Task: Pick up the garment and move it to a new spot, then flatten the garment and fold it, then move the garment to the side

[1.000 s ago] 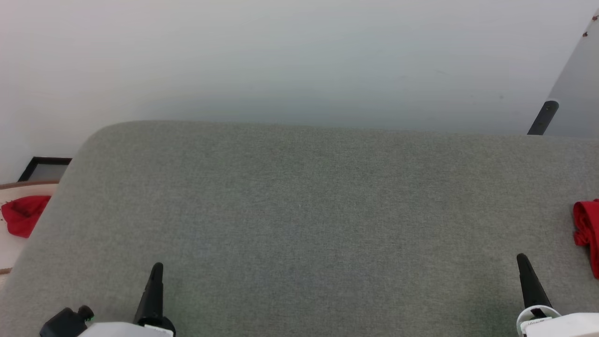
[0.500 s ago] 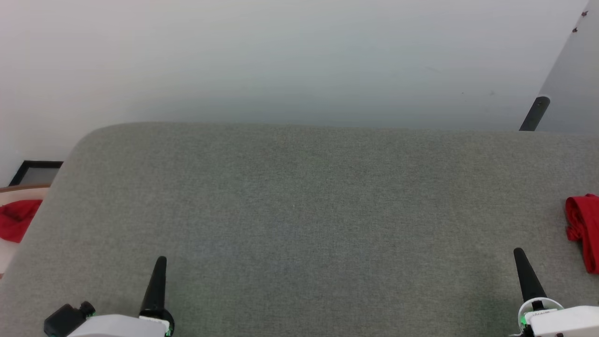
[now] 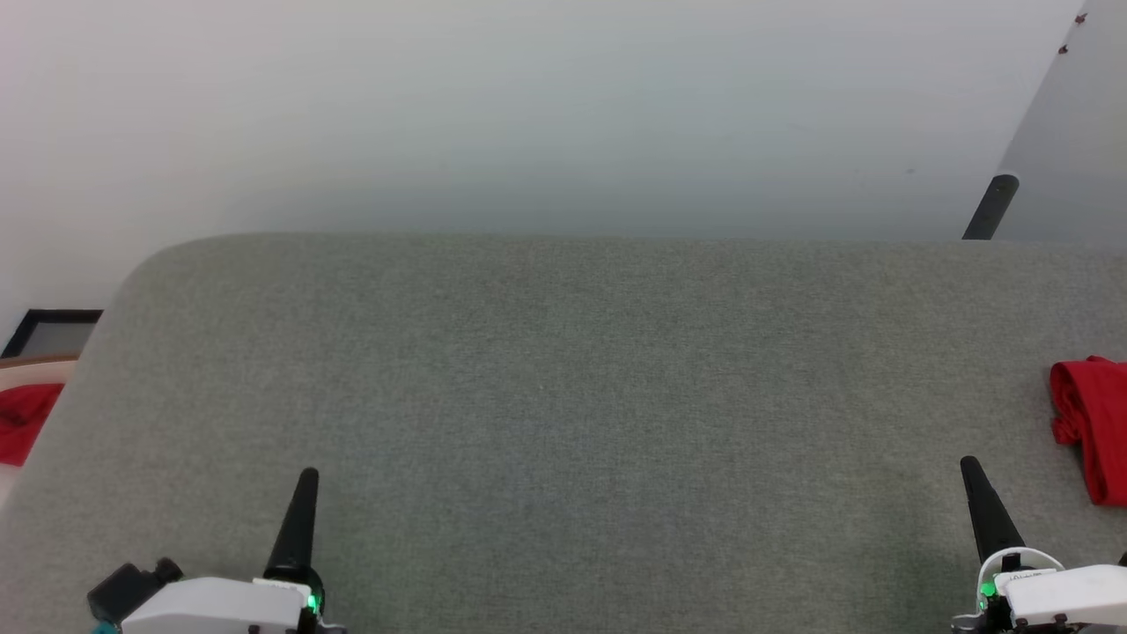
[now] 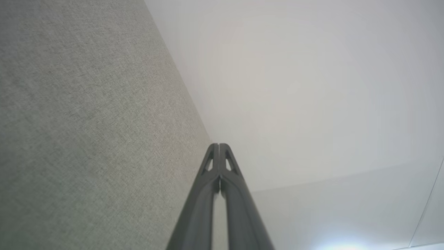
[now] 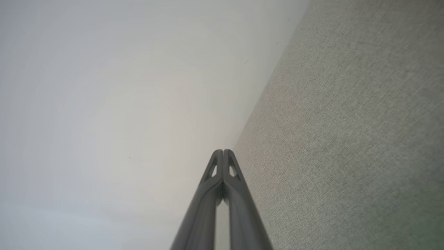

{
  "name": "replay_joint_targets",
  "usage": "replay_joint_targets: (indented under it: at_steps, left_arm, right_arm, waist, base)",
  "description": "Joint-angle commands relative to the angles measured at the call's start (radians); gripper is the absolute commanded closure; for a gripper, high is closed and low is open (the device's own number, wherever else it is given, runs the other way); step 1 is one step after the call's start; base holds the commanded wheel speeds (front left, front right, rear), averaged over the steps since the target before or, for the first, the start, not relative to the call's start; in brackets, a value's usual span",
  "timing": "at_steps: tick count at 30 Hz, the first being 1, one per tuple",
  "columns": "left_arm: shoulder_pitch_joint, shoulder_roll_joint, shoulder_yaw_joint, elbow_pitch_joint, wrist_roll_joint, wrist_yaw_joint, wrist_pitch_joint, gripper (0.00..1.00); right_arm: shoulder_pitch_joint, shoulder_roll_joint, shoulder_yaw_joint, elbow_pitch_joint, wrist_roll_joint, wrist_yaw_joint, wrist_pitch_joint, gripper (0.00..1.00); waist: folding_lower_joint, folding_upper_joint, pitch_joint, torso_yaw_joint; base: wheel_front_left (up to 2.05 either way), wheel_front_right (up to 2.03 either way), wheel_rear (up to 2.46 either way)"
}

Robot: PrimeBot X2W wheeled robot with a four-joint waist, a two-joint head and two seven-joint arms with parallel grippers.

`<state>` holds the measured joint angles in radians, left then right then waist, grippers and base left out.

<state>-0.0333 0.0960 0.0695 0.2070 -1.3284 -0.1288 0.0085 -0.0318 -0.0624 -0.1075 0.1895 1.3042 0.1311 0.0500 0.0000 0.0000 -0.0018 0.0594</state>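
At the far left edge, a red cloth lump (image 3: 22,421) lies just off the grey worktop (image 3: 563,396). Lower left, the left gripper (image 3: 306,477) has its fingers clenched on nothing. Lower right, the right gripper (image 3: 968,465) is the same. The garment (image 3: 1092,431) lies folded at the worktop's right side.

I see the garment (image 3: 1092,431), red cloth, folded into a flat packet, lying on the grey surface (image 3: 563,396), far right, partly cut off by my view's edge
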Motion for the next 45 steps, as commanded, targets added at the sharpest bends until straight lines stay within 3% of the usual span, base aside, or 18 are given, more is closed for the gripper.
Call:
replay_joint_targets:
  at_steps: [1, 45]
  left_arm:
    - [-0.016, 0.0, 0.005, -0.002, -0.022, -0.002, 0.006, 1.0]
    - [-0.08, -0.035, 0.03, 0.04, -0.302, -0.003, 0.095, 1.0]
  right_arm:
    - [-0.02, 0.0, -0.003, -0.001, 0.024, 0.0, 0.005, 1.0]
    - [-0.086, 0.014, -0.007, 0.057, 0.314, 0.0, 0.066, 1.0]
  waist:
    - [0.0, 0.0, 0.0, -0.002]
    - [0.0, 0.0, 0.005, -0.059]
  base:
    - [0.0, 0.0, 0.0]
    - [0.0, 0.0, 0.0]
